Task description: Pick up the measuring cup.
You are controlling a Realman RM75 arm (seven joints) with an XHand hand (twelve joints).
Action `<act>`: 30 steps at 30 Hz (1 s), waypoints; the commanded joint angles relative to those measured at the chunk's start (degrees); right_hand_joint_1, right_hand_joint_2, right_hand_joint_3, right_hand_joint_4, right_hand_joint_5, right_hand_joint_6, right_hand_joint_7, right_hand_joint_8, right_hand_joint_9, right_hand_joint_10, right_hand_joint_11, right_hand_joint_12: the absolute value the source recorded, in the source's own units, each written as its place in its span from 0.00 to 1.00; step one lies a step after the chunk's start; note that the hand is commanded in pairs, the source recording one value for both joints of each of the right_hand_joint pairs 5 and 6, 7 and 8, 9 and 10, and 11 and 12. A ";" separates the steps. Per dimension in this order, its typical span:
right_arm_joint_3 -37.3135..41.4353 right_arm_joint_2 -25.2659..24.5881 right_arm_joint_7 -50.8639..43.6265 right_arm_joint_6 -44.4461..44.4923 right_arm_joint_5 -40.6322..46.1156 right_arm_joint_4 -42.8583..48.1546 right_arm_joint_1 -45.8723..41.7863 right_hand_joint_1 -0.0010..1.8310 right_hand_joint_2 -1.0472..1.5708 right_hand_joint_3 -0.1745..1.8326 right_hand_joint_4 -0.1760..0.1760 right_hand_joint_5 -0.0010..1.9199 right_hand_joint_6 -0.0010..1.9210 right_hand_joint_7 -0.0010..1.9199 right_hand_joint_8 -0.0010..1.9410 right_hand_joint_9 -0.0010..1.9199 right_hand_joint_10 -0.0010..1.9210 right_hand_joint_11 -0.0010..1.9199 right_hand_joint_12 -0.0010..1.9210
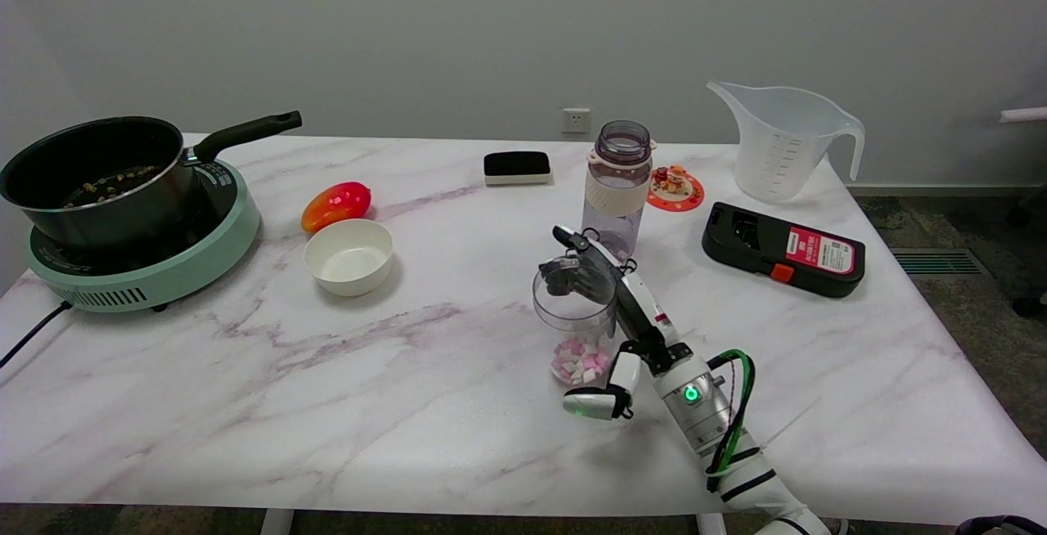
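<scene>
Right hand (609, 306) reaches in from the lower right, arm (720, 429) angled up and leftward across the marble counter (245, 404). Small clear measuring cup (577, 334) stands upright on the counter, pink and white cubes (579, 361) heaped in its bottom. Hand sits right against the cup's right side: upper fingers (572, 269) reach behind the cup at the far edge, thumb (601, 400) hangs low just in front of the base. Fingers look wrapped partway round the cup, but whether they grip it or merely touch it cannot be told; cup's base appears to rest on the counter. Landmark for the rest: the measuring cup. Directly behind it, just beyond the fingers, a clear water bottle (617, 187) with open mouth and cream band. Behind and right of the cup, a round orange coaster (676, 190) carrying small figures; further right, a black device (783, 249) with a red label, lying flat. Well behind and right, near the far corner, a large translucent jug (781, 142) with handle and spout. Behind and slightly left, a black and white eraser block (517, 167). Left of the cup, well apart, a white bowl (348, 257); a red-orange pepper (336, 204) touching or just behind the bowl. Far left, a black saucepan (94, 179) on a green hotplate (164, 273), dark bits inside the pan.
</scene>
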 commanded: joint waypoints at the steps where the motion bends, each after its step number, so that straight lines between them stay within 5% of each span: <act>1: -0.52 -1.26 0.13 -0.15 -0.55 -1.43 1.58 0.72 0.38 0.54 0.50 0.30 0.30 0.57 0.56 0.50 0.50 0.43 0.43; 8: -0.17 -1.26 0.13 0.28 0.36 -1.75 1.66 0.72 0.58 0.53 0.50 0.63 0.63 0.84 0.83 0.76 0.76 0.59 0.59; 14: 0.82 -1.04 0.37 0.41 0.60 -1.66 1.96 0.68 0.87 0.33 0.50 1.00 1.00 0.99 0.98 0.85 0.85 0.69 0.69; 30: 4.92 4.82 0.37 3.28 6.57 4.26 2.88 0.69 0.96 0.24 0.50 1.00 1.00 1.00 0.99 0.89 0.89 0.74 0.74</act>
